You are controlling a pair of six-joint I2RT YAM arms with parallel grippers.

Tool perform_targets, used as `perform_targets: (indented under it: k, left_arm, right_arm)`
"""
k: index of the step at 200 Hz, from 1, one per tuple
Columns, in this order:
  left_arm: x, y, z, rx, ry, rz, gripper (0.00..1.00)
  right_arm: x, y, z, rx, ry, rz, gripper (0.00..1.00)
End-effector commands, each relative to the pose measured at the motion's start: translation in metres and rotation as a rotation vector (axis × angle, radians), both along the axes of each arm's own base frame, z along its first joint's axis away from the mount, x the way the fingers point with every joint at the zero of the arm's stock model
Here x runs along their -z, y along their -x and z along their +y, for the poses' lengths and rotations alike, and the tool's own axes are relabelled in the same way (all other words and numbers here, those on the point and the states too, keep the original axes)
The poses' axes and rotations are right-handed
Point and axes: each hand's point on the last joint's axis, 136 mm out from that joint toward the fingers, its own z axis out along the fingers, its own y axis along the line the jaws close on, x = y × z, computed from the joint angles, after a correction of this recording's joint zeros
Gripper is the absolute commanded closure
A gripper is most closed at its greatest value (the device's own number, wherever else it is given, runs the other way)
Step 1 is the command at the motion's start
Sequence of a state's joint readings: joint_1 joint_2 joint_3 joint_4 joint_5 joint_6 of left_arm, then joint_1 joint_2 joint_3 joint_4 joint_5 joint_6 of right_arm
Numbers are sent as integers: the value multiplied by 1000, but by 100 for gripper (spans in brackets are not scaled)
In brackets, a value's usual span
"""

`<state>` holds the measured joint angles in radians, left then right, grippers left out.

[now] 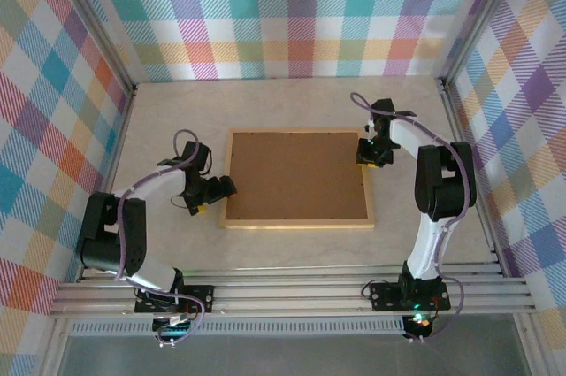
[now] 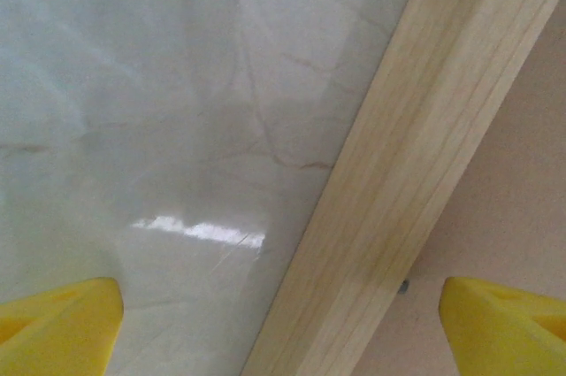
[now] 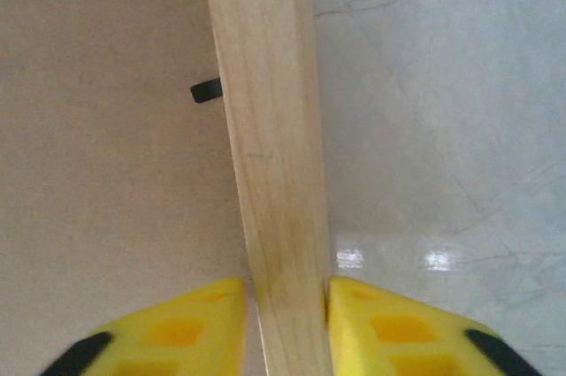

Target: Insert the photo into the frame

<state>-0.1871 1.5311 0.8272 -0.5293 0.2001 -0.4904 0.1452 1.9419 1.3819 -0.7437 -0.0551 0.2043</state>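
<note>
You're looking at a lab test booth, plaid walls point(image 1: 292, 13) on three sides, metal rails point(image 1: 292, 292) in front, marbled bench point(image 1: 292, 106).

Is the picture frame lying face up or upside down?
Upside down: the frame lies flat with its brown backing board facing up.

Surface: table point(image 1: 292, 248), pale marble-look top, glossy, faint grey veins, small patches of glare.
Lying on it: frame point(image 1: 296, 223), thin light wood, flat, about mid-table.
Side up: brown backing board point(image 1: 296, 177) inside the wooden rim.
Alignment: long sides roughly parallel to the table's near edge.
</note>
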Motion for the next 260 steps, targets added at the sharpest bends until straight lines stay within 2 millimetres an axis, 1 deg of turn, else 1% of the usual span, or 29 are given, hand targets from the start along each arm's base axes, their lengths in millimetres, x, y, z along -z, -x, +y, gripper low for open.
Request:
perform_targets:
  k: [1, 16, 35, 48, 63, 76, 90, 114, 139, 177, 185, 205, 220, 238, 250, 260]
  left_arm:
    - [-1, -18, -8, -9, 48, -38, 8]
    - [-3, -26, -7, -3, 35, -53, 8]
    - [-5, -32, -8, 1, 37, -71, 8]
    - [-6, -35, -11, 1, 57, -86, 8]
    - [-5, -36, -18, 0, 99, -90, 8]
    - [-3, -32, -26, 7, 136, -83, 8]
    - [0, -26, -34, 21, 156, -71, 8]
    - [-2, -14, -47, 34, 191, -67, 8]
    - [-6, -2, -55, 23, 219, -62, 8]
    - [-21, 14, -71, 31, 260, -65, 9]
    - [-25, 15, -74, 36, 267, -71, 8]
    - [-33, 18, -83, 44, 286, -84, 9]
    - [-33, 21, -89, 45, 293, -79, 9]
    - [-34, 25, -105, 44, 330, -73, 9]
    - [-32, 32, -115, 57, 331, -54, 8]
    - [-34, 36, -121, 73, 328, -55, 8]
  right_arm:
    - [-10, 7, 5, -3, -17, -11, 51]
    - [-16, 8, -1, 5, 7, -30, 37]
    - [-24, 12, -2, 12, 7, -49, 24]
    - [-25, 16, 1, 14, -16, -53, 21]
    - [-20, 18, 8, 5, -53, -46, 20]
    - [-10, 18, 13, -4, -80, -33, 19]
    - [-6, 13, 19, -5, -116, -43, 19]
    - [-8, -4, 31, -9, -183, -88, 19]
    - [-9, -18, 43, -26, -239, -96, 21]
    - [-18, -44, 65, -52, -358, -130, 24]
    - [-23, -52, 69, -55, -380, -144, 24]
    - [-25, -70, 77, -53, -414, -163, 25]
    - [-27, -85, 82, -49, -441, -174, 25]
    - [-28, -103, 89, -50, -459, -189, 25]
    - [-31, -117, 89, -46, -439, -208, 24]
    - [-36, -129, 83, -32, -395, -235, 22]
